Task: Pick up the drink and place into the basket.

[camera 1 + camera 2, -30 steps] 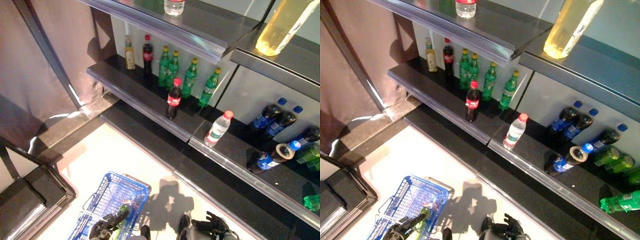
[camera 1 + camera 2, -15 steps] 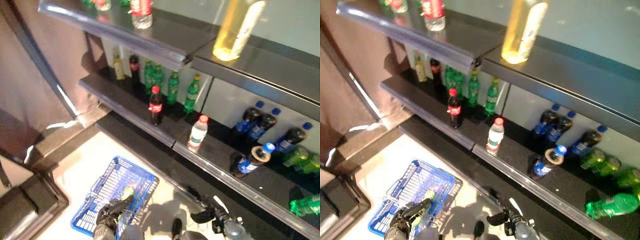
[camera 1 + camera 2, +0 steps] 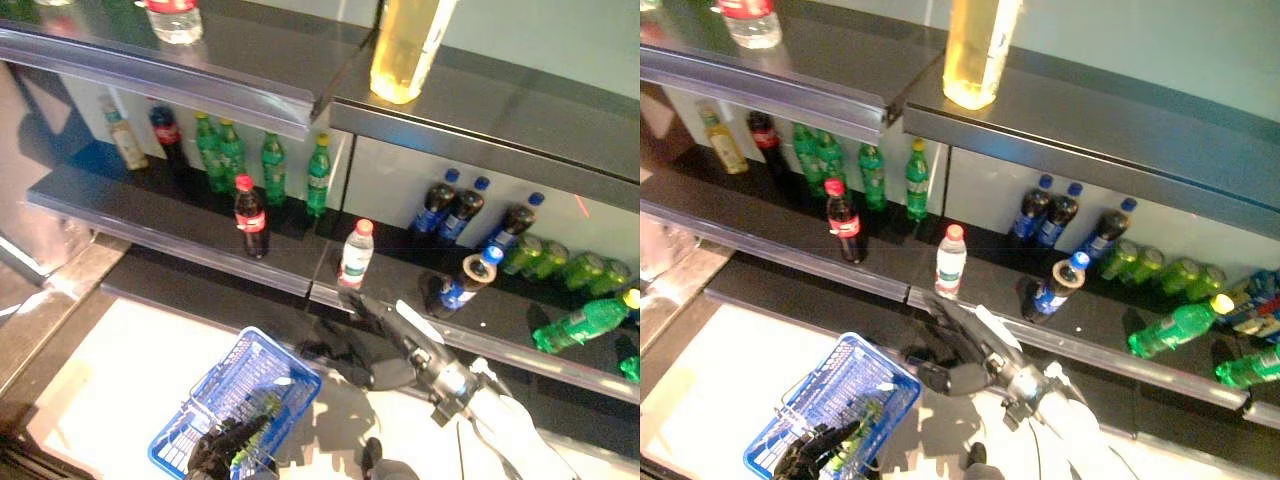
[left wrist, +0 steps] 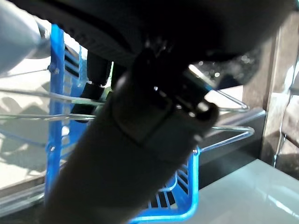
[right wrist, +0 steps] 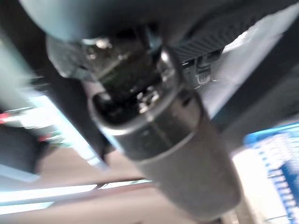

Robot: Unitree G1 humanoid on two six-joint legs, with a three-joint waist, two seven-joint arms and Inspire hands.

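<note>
The right hand is raised in front of the lower shelf, its fingers extended straight and apart, holding nothing; the fingertips reach toward the clear water bottle with the red cap, which stands upright at the front edge of that shelf, and whether they touch it cannot be determined. The left hand is low at the near rim of the blue basket, its fingers curled round the wire handle; something green lies inside the basket just beside this hand, but it is too small to tell what it is. The basket sits on the pale floor in front of the shelving. A cola bottle with a red cap stands upright on the lower shelf, to the left of the water bottle and apart from it. Behind it, against the back panel, stands a row of green bottles with yellow caps, with a dark cola bottle and a pale yellow bottle further left. To the right, dark bottles with blue caps stand together, one blue-capped bottle stands nearer the front edge, and green bottles stand upright. On the upper shelf stand a large yellow bottle and a clear bottle with a red label.
</note>
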